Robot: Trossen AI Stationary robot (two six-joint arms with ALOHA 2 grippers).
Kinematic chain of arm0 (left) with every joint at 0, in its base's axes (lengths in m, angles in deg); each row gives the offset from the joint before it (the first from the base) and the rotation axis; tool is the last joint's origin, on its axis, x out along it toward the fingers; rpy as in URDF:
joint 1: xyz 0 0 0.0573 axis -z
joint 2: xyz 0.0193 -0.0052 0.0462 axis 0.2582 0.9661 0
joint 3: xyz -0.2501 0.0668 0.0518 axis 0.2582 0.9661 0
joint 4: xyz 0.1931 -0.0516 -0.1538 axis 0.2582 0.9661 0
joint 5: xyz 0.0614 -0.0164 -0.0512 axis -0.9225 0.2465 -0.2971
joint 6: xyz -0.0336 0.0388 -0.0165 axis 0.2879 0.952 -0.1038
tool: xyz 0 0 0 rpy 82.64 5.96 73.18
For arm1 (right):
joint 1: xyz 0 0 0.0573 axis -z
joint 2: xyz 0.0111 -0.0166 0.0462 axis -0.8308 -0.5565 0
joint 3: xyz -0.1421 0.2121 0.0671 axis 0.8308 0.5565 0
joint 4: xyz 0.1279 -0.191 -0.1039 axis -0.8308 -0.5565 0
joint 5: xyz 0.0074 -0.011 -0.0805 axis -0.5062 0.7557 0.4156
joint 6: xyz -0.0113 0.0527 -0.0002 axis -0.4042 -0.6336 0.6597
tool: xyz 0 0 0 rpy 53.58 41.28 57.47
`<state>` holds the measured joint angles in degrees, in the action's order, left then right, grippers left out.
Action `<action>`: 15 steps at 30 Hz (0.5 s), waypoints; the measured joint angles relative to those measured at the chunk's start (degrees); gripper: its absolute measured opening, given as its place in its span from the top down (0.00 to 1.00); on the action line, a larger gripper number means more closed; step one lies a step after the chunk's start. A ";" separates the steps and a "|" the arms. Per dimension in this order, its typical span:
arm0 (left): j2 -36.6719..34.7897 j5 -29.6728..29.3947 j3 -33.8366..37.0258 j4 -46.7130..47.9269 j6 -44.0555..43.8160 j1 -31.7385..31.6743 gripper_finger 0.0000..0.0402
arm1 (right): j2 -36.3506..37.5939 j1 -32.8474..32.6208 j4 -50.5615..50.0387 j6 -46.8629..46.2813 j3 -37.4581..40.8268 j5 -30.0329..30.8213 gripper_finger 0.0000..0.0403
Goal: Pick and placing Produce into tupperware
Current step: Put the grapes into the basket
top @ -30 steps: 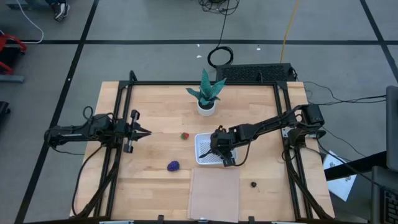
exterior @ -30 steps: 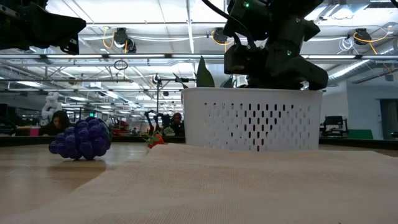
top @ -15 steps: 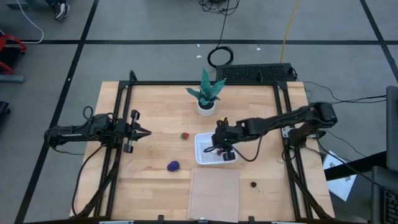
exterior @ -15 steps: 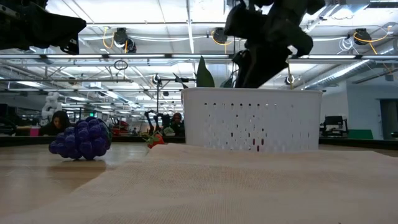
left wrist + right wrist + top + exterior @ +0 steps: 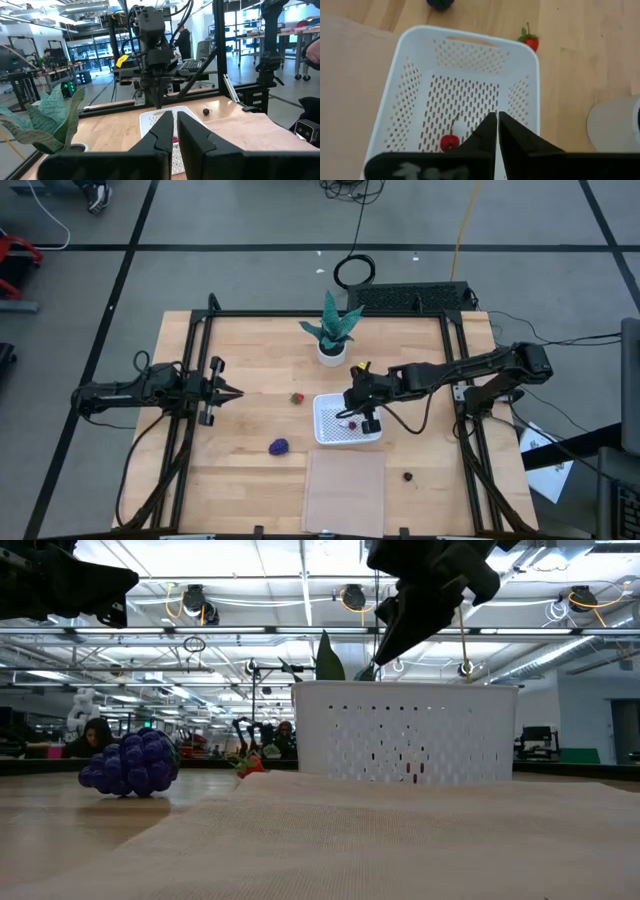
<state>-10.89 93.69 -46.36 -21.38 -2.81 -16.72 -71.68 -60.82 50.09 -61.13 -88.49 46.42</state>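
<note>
With its fingers pressed together and empty, the right gripper (image 5: 357, 401) hangs above the tupperware (image 5: 322, 432), where the dark red cherry (image 5: 450, 142) lies, and reaching outward for the strawberry (image 5: 296, 397) risks clipping the rim.

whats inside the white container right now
One small red cherry-like fruit lies on the perforated floor of the white container. The right gripper's fingers cover part of the floor, so that patch cannot be checked.
</note>
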 joint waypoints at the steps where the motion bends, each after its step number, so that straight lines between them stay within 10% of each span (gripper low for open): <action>1: 0.00 0.00 -0.01 0.14 0.00 0.00 0.93 | 0.00 0.07 0.06 0.13 -0.02 0.01 0.99; 15: 0.00 -0.09 -0.02 0.51 0.02 0.02 0.93 | 5.91 5.01 11.63 0.14 7.34 -9.66 1.00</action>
<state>-10.89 93.60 -46.37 -20.87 -2.79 -16.70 -65.77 -55.82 61.72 -61.00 -81.15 36.76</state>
